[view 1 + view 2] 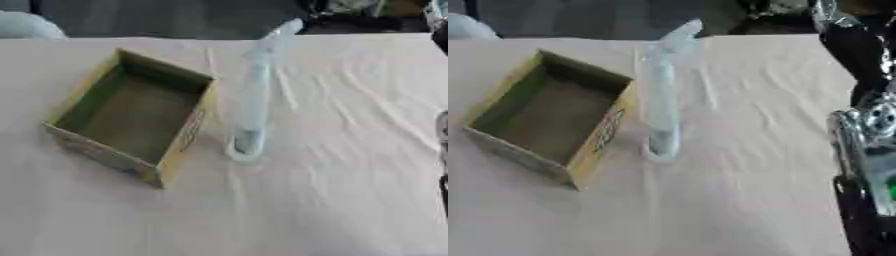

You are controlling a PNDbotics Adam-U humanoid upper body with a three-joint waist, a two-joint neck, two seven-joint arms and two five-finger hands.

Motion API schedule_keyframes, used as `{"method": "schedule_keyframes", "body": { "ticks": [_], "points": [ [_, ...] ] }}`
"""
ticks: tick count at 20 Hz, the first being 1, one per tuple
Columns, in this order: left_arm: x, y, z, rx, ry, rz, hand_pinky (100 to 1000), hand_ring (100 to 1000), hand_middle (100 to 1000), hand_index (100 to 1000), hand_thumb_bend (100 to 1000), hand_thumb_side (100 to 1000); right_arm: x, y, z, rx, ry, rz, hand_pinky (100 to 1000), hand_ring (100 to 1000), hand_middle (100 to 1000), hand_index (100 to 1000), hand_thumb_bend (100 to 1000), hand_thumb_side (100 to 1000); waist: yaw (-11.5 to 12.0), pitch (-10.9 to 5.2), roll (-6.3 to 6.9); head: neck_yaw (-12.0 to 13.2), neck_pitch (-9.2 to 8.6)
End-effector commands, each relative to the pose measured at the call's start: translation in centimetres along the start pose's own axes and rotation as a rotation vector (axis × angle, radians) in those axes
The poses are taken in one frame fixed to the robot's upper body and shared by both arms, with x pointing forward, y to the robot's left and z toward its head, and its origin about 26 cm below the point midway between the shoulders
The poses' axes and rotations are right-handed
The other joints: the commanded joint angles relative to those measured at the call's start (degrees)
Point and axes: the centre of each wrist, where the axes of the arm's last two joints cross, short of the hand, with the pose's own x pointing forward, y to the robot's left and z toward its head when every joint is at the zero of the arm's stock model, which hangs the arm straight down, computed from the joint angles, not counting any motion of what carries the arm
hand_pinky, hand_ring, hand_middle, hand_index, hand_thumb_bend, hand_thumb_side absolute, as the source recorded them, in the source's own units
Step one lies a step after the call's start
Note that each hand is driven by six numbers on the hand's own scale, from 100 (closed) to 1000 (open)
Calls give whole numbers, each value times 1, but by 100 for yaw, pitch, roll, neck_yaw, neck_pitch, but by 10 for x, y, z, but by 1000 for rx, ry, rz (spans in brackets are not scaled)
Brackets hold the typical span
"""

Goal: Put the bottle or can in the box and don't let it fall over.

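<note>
The clear bottle [254,95] stands upright on the desk [332,200], just beside the box [131,115] on its right side and outside it. The box sits open-topped with its green inside showing. My right arm [868,150] comes down well to the right of the box, black and silver, at the view's edge. I cannot tell how my right hand is set; my left hand does not show.
</note>
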Motion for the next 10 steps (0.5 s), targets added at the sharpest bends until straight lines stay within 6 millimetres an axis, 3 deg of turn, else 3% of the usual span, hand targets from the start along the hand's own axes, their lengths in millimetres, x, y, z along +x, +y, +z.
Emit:
{"method": "schedule_keyframes", "body": {
  "ticks": [1, 10],
  "points": [
    [10, 0, -6, -14, -43, -4, 1000, 981, 1000, 891, 169, 816, 11, 1, -5, 14, -42, -18, 876, 626, 844, 821, 668, 100, 1, -100, 7, 24, -2],
    [10, 4, -7, 6, -49, -15, 1000, 980, 1000, 891, 170, 815, 11, 3, -3, 13, -23, -30, 883, 631, 851, 826, 671, 100, 5, -107, -9, 143, -16]
  ]
}}
